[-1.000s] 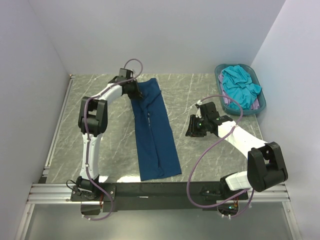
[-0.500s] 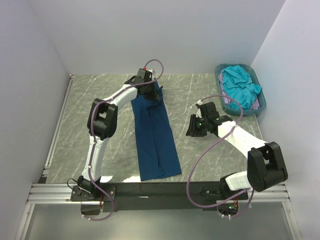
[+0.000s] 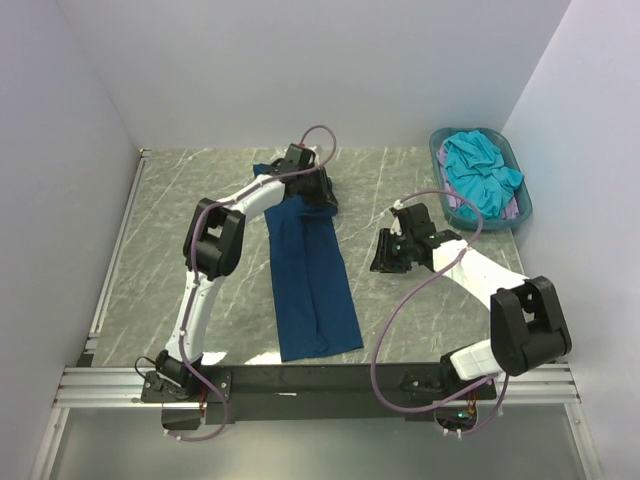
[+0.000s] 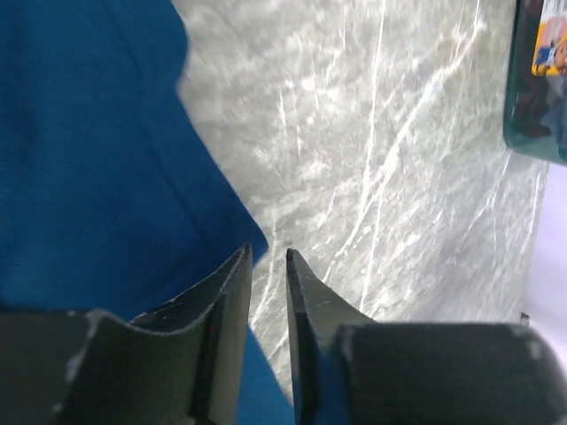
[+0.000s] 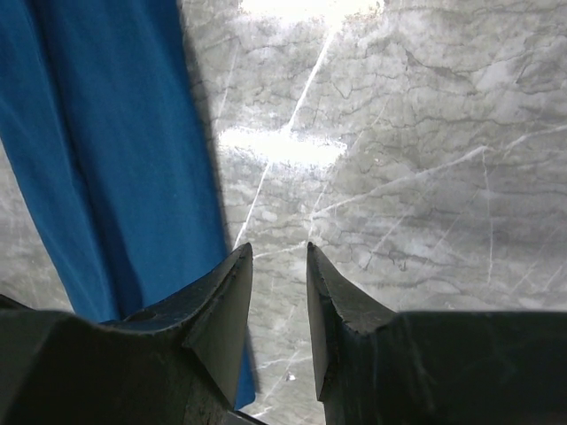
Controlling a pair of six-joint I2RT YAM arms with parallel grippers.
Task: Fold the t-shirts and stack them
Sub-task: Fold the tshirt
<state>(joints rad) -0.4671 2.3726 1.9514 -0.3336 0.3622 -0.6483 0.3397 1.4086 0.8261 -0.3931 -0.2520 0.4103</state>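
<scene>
1. Top external view: the navy t-shirt lies on the desk folded into one long narrow strip. It runs from near the arm bases toward the far side on a slight slant.
2. Left claw sits over the far right end of that strip, with its arm reaching across the cloth's far end.
3. Left wrist view: the jaws are only a narrow slit apart and nothing is pinched between them. The fingertips are at the shirt's edge, where cloth meets bare marble. Can't tell if they touch the cloth.
4. Right claw is low over bare desk to the right of the strip, near it but apart.
5. Right wrist view: the jaws stand at a moderate gap and hold nothing; only marble shows through. The shirt's edge runs just left of the fingers.
6. The teal basket is at the desk's far right corner, well apart from both claws.
7. The turquoise t-shirt is heaped in the basket, and the pale lilac t-shirt peeks out under it at the near rim.
</scene>
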